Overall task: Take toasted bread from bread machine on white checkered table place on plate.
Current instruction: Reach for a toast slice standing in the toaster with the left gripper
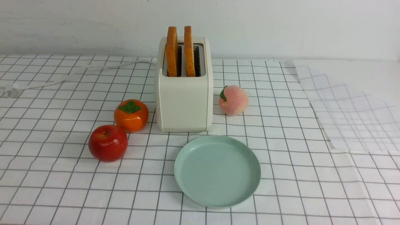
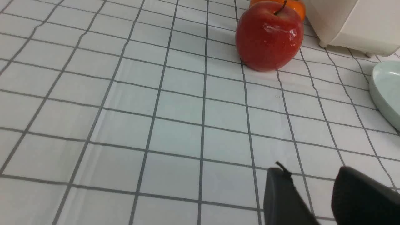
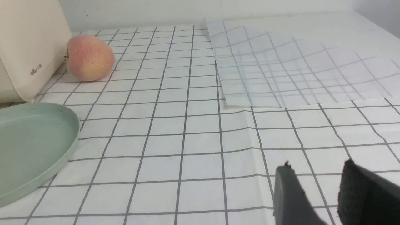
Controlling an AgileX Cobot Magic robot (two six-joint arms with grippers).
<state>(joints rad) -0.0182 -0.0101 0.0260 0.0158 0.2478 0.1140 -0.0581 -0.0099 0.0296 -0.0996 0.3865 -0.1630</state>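
Toasted bread standing in bread machine
Front view: two golden-tan slices with orange-brown crusts stand upright in its top; plate lies just nearer. Left wrist view: left gripper spread, empty. Right wrist view: right gripper spread, empty.

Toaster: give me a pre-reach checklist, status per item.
1. Both slices of toasted bread stand up out of the bread machine slots: ok.
2. The plate is bare, in front of the machine: ok.
3. The left gripper has jaws apart, nothing held: ok.
4. The right gripper has jaws apart, nothing held: ok.
5. The apple, persimmon and peach sit off the plate: ok.
6. Arm clearance above the slices: cannot tell, arms not in the front view.
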